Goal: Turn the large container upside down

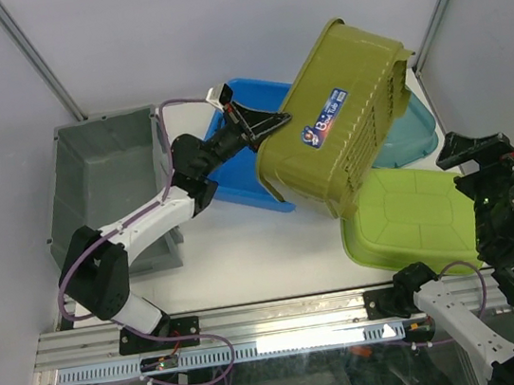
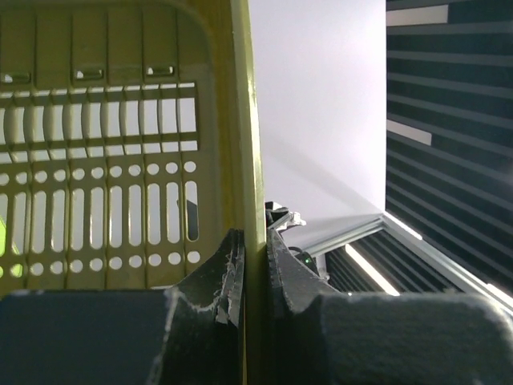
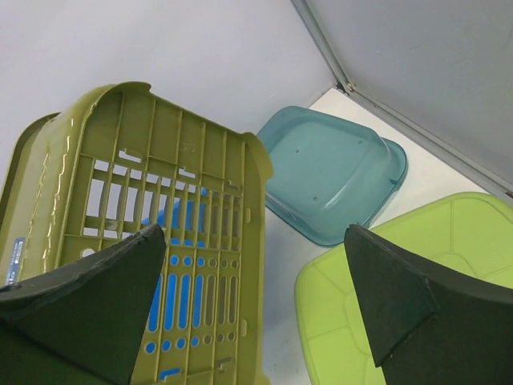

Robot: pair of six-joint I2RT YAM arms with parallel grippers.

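Two arms reach over a white table (image 1: 247,261). The left gripper (image 1: 264,122) is squeezed tight on the thin rim of the big olive-green plastic basket with slots (image 1: 345,103). In the left wrist view one finger (image 2: 228,277) sits inside the wall and the other sits outside.

The basket is tipped on a slant in the middle of the table, toward the back. It covers part of a blue plastic tub (image 1: 236,181). Its low corner comes right up to the edge of a flat lime-green plastic tub (image 1: 413,214); I cannot tell if they touch. A teal plastic tub (image 1: 417,127) peeks out just behind the basket, on the right.

The right gripper (image 1: 459,152) is beside the basket, not touching it, with its fingers spread wide apart.

A grey plastic bin (image 1: 106,175) stands on the far left. Bare table shows at the front, between the grey bin and the lime tub.
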